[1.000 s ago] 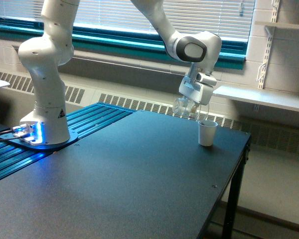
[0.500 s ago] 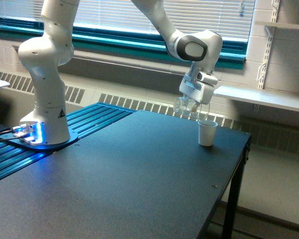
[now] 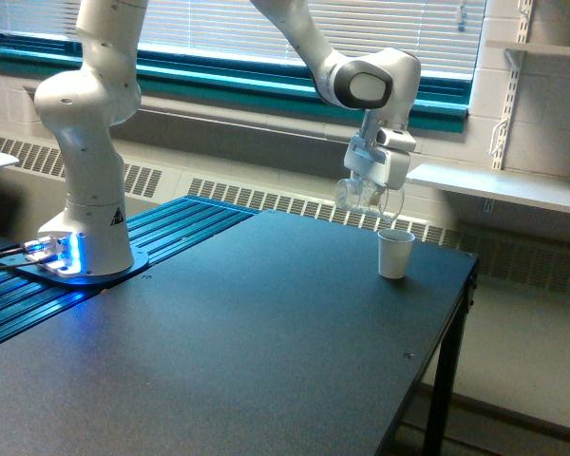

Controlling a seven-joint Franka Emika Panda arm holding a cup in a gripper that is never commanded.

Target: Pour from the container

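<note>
The container, a small clear cup, hung in the air at the far right of the scene, pinched by the gripper of the white arm. It sat tilted, above and a little to the exterior view's left of a white paper cup, and did not touch it. What it held was too small and too see-through to make out. The paper cup stood upright on the dark desk, near the desk's far right corner. The arm's base stood well apart at the exterior view's left, beside blue ribbed rails with a blue glow at its foot. Behind the desk ran a window with blinds and, at the right, a wall shelf.
</note>
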